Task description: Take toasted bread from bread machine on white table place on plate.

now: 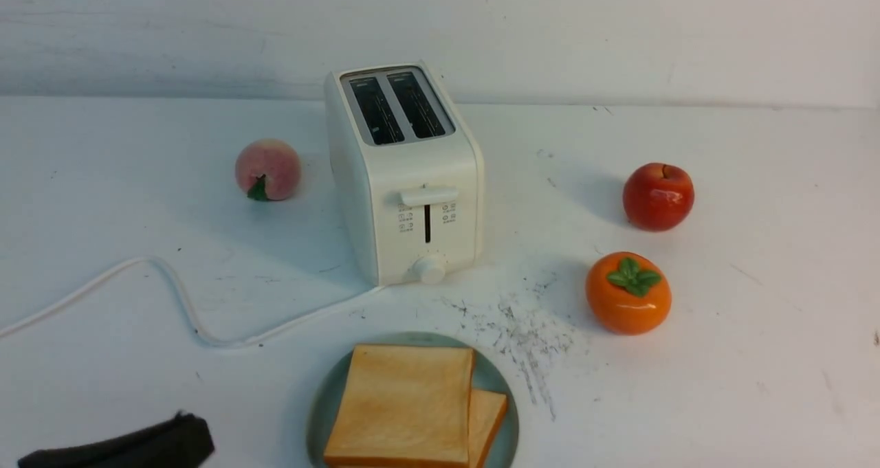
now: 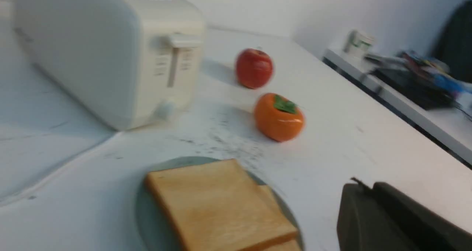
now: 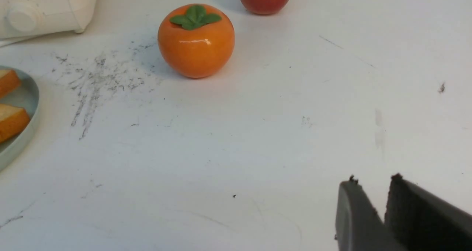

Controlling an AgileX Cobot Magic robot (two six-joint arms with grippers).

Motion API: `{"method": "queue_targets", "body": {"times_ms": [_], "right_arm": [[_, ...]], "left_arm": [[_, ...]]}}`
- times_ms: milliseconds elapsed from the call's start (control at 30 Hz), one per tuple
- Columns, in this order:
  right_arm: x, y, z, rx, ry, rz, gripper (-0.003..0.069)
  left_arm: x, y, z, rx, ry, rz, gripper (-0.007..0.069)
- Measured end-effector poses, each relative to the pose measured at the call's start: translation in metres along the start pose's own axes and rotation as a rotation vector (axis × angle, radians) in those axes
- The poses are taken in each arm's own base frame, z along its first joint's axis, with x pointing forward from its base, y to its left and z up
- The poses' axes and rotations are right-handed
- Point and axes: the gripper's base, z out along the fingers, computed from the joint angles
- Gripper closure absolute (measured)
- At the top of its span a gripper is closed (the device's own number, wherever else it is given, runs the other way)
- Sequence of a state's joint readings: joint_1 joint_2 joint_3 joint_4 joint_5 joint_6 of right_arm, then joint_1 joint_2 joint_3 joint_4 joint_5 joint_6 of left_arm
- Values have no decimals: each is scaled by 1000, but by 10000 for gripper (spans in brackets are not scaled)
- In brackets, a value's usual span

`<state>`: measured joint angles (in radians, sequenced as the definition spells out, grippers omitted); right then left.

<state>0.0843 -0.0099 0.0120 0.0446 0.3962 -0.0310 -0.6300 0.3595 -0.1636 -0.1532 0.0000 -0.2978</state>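
The bread machine (image 1: 405, 200) stands mid-table on the white table (image 1: 722, 372), and both its dark slots look empty. Two slices of toasted bread lie stacked on the plate (image 1: 323, 406) at the front edge. The upper slice (image 1: 405, 403) covers most of the lower slice (image 1: 489, 416). My left gripper (image 1: 184, 418) hovers high to the left of the plate, shut, with nothing in it; in the left wrist view the left gripper (image 2: 365, 186) sits beside the toasted bread (image 2: 217, 203). My right gripper (image 3: 373, 181) is slightly open and empty over bare table, far from the plate (image 3: 25, 96).
A peach (image 1: 268, 169) sits left of the bread machine. A red apple (image 1: 658, 196) and an orange persimmon (image 1: 628, 293) sit to its right. The white cord (image 1: 172, 282) loops across the left of the table. Grey scuff marks (image 1: 529, 337) lie between plate and persimmon.
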Motion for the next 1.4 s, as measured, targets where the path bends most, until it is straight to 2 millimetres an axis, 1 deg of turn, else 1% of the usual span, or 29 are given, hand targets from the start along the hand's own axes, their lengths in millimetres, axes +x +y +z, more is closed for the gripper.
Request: {"method": "queue_targets", "body": {"times_ms": [100,233,333,367,433,533,600,700,900,1400], "right_arm": [[0,0,0,0,0,0,508],[0,0,0,0,0,0,503],[0,0,0,0,0,0,503],[0,0,0,0,0,0,503],[0,0,0,0,0,0,501],[0,0,0,0,0,0,498],[0,0,0,0,0,0,495],[0,0,0,0,0,0,492],[0,0,0,0,0,0,485],[0,0,0,0,0,0,468]], "left_arm": [[4,18,-1,-153,-36,-13,594],[13,33,-6,-283,-46,23,588],[17,36,-12,-320,-61,42,587],[21,39,-15,-346,-63,39,587],[30,45,-22,-396,-96,12,586],[40,52,-27,-460,-126,-43,585],[44,54,-31,-489,-148,-79,580],[49,54,-35,-507,-140,-84,575],[59,58,-38,-559,-40,-76,569],[60,59,-38,-564,-32,-73,554]]}}
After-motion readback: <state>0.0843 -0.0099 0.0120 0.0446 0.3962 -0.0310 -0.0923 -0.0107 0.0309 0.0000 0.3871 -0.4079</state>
